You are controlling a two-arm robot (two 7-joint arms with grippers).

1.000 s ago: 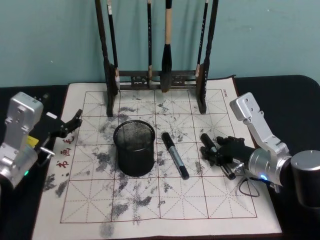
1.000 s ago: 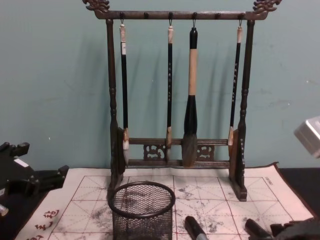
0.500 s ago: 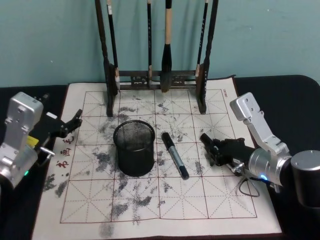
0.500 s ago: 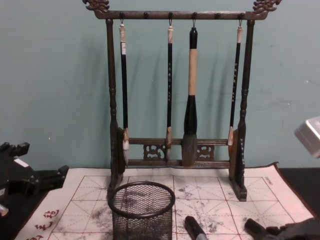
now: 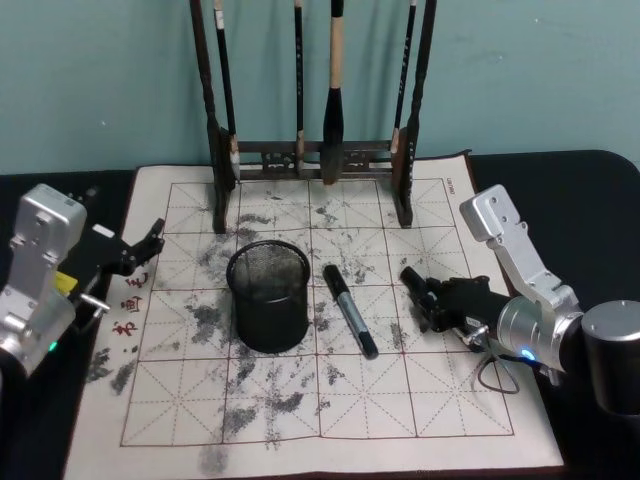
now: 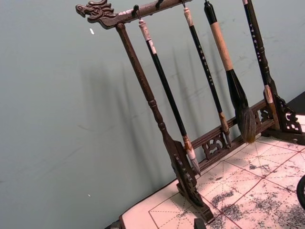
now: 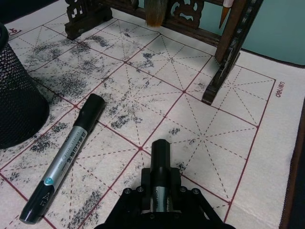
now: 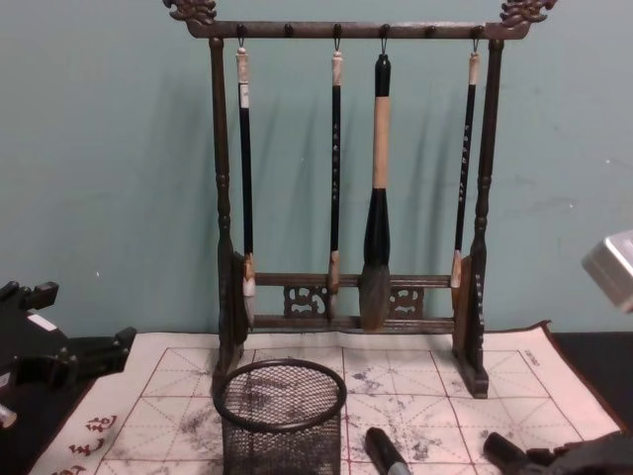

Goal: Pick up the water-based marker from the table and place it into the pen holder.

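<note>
item 1. right gripper (image 7: pixel 161 193), low at the right side of the mat (image 5: pixel 300 400) on the table (image 5: pixel 600 200). jaws closed on the barrel of a marker (image 7: pixel 160 155), its black cap sticking out ahead toward the rack. whether the marker touches the mat or sits just off it cannot be told.
handling, judged: light, stiff plastic. the smooth round barrel is apt to swivel in a pinch and to roll if let go. best hold is mid-barrel, across its width, clear of the cap.
item 2. second marker (image 5: pixel 350 310), loose and flat on the mat between right gripper and holder, touching neither.
item 3. holder (image 5: pixel 268 310), upright, nothing seen inside, to the left of both markers. it is mesh and likely light, so a knock on the rim could tip it.
item 4. left gripper (image 5: pixel 145 248), parked at the mat's left edge, jaws apart, holding nothing.
item 5. brush rack (image 5: pixel 310 155), at the mat's far edge.
</note>
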